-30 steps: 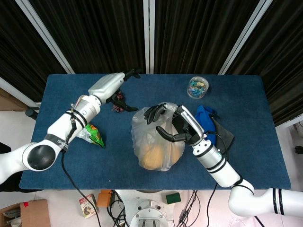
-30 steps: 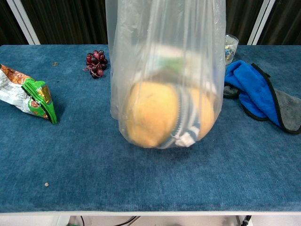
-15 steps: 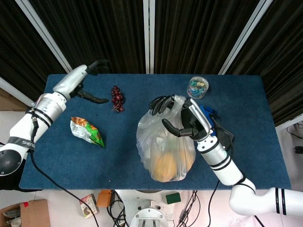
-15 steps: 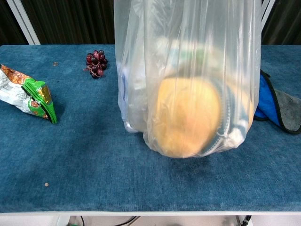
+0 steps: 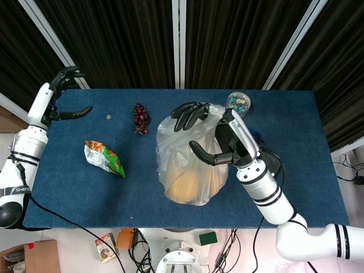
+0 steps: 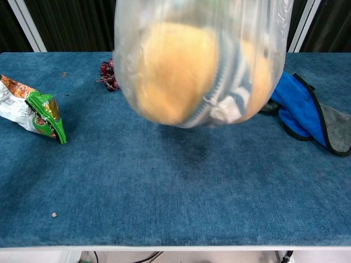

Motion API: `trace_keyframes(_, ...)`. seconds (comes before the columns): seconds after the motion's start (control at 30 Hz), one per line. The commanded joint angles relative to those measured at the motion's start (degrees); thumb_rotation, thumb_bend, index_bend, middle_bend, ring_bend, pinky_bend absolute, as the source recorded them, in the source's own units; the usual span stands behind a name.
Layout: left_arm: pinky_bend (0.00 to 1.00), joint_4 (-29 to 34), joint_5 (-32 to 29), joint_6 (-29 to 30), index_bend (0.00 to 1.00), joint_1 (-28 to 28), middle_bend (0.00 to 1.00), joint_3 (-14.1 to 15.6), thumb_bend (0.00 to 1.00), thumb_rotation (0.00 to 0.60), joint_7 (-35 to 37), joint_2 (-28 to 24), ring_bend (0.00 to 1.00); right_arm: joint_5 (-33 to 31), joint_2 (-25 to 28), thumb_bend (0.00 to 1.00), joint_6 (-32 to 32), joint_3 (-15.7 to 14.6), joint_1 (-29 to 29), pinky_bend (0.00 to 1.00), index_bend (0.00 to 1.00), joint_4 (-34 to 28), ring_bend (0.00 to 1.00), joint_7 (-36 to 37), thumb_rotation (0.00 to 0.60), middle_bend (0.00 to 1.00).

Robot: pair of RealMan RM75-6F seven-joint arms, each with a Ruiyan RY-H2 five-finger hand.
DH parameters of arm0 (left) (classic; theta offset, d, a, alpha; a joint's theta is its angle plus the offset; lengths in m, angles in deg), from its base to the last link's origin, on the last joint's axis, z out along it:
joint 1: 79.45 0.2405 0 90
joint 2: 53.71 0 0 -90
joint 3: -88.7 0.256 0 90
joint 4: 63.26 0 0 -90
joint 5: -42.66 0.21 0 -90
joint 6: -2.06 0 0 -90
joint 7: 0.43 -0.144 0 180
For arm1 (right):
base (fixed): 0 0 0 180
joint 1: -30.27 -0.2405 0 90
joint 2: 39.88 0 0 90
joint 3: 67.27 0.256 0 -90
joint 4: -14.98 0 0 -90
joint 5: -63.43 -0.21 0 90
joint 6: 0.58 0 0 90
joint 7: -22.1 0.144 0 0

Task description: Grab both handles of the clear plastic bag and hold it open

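Note:
The clear plastic bag (image 5: pixel 185 168) hangs from my right hand (image 5: pixel 219 139), which grips its bunched top near the table's middle. In the chest view the bag (image 6: pixel 197 60) is lifted off the blue table, blurred, with a round orange thing and a blue-and-white striped thing inside. My left hand (image 5: pixel 61 94) is open with fingers apart over the table's far left back corner, well away from the bag and holding nothing. Neither hand shows in the chest view.
A bunch of dark grapes (image 5: pixel 140 117) lies at the back left of the bag. A green-and-orange snack packet (image 5: pixel 104 158) lies at the left. A blue cloth (image 6: pixel 296 107) on a grey one (image 6: pixel 335 130) lies to the right. A small clear jar (image 5: pixel 239 101) stands behind the bag.
My left arm has swung from beside the bag to the far left back corner. My right hand has raised the bag clear of the table; it swings.

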Motion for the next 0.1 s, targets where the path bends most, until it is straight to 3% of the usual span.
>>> trace_keyframes(0.03,0.2,-4.26,3.93,0.69,0.15,1.74,0.2,3.14,0.16,0.599,5.52,3.15,0.1,-1.34,0.96,0.4,0.35,1.38,-0.14,0.29,0.46,-0.54,0.27,-0.64,0.6,0.43)
trace_keyframes(0.1,0.2,-5.92,5.56,0.34,0.15,1.82,0.2,4.36,0.16,0.6,7.65,3.9,0.1,-1.98,1.5,0.4,0.23,2.05,-0.16,0.29,0.45,-0.54,0.27,-0.77,0.6,0.43)
